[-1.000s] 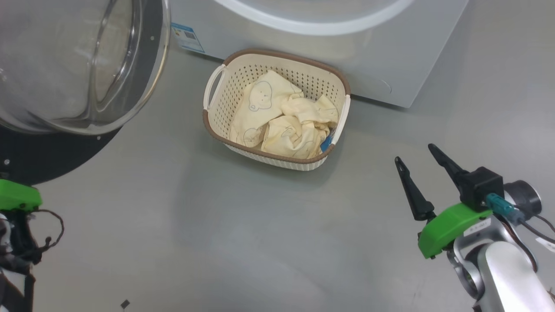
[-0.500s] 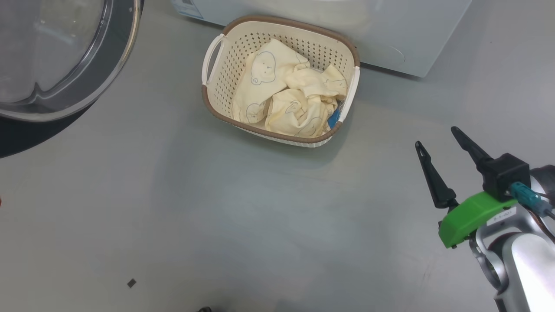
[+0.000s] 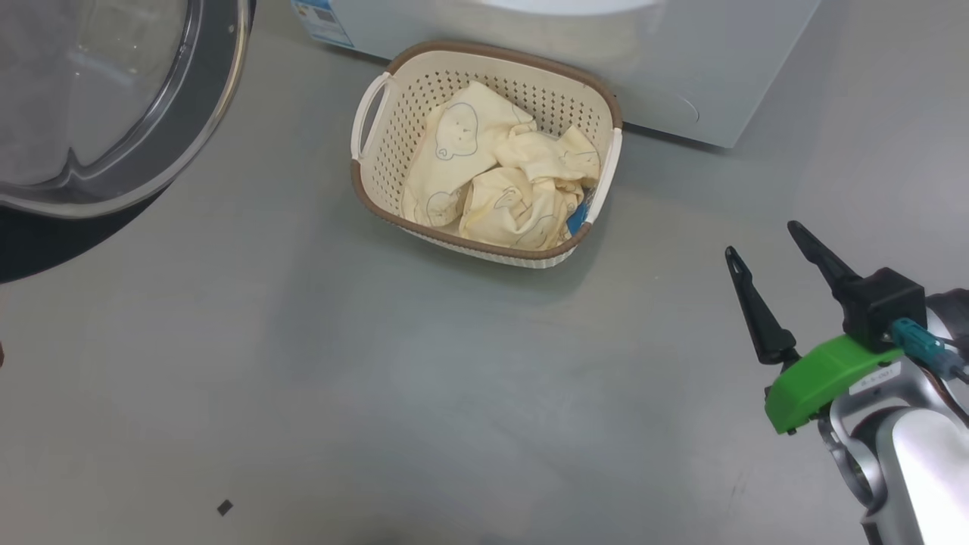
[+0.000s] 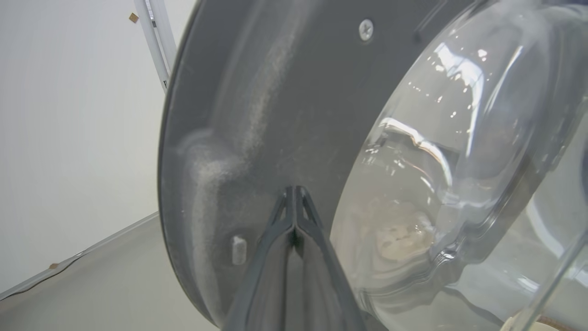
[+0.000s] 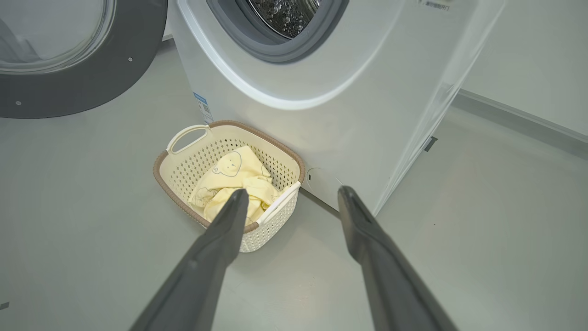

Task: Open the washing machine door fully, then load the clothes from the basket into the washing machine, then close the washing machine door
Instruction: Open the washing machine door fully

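Door point(image 4: 257, 115) stands swung wide, the left gripper point(image 4: 294, 193) clenched empty at its grey inner face; the right gripper point(image 3: 761, 241) hangs spread and empty. Beyond, clothes point(image 3: 500, 189) lie in the basket point(image 3: 394, 151) at the machine point(image 3: 681, 60) foot. The head has shifted its view within the second, suggesting loading comes next.

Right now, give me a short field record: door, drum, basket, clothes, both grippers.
washing machine door: open, at the head view's left
drum: exposed; visible part shows bare steel
basket: on the floor, close before the washing machine
clothes: pale yellow bear-print garments heaped in the basket
left gripper: shut, tips at the door's grey inner rim
right gripper: open, empty, right of the basket
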Controlling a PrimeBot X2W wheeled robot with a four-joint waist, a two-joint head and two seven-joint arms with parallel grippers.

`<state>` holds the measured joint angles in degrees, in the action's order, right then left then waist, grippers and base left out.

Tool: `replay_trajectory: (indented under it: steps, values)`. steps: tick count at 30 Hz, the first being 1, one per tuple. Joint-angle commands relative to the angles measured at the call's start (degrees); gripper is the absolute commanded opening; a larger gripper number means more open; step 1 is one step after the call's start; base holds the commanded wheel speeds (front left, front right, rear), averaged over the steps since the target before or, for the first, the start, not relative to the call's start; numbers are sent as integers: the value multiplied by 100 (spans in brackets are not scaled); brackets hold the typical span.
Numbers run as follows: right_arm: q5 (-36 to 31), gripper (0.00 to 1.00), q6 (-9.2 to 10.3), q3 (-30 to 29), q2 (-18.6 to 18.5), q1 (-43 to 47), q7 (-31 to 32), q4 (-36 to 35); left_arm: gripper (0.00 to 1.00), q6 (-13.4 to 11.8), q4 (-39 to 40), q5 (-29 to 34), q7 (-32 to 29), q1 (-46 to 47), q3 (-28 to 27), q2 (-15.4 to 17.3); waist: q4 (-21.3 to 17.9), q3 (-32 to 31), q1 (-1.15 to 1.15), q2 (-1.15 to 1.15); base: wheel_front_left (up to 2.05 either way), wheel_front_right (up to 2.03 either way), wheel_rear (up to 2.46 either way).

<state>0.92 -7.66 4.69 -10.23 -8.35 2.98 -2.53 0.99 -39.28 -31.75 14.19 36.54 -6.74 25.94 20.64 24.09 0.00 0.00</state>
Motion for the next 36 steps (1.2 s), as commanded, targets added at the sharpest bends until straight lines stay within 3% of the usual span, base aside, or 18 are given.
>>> replay_trajectory:
  steps: [1, 19, 36]
  values:
    - [-51, 100, 17, 120, 43, 57, -67, -150, 0, 20, 98, 55, 78, 11, -186, 444, -43, -84, 0, 0, 0, 0, 0]
    - [131, 100, 17, 260, 532, 91, -728, 742, 0, 396, 774, 607, -5, -827, 531, 288, -524, -1469, 0, 0, 0, 0, 0]
    - [323, 100, 17, 38, 721, 501, -1119, 1236, 0, 187, 2269, 984, -591, -2332, 1504, -289, -1055, -2558, 0, 0, 0, 0, 0]
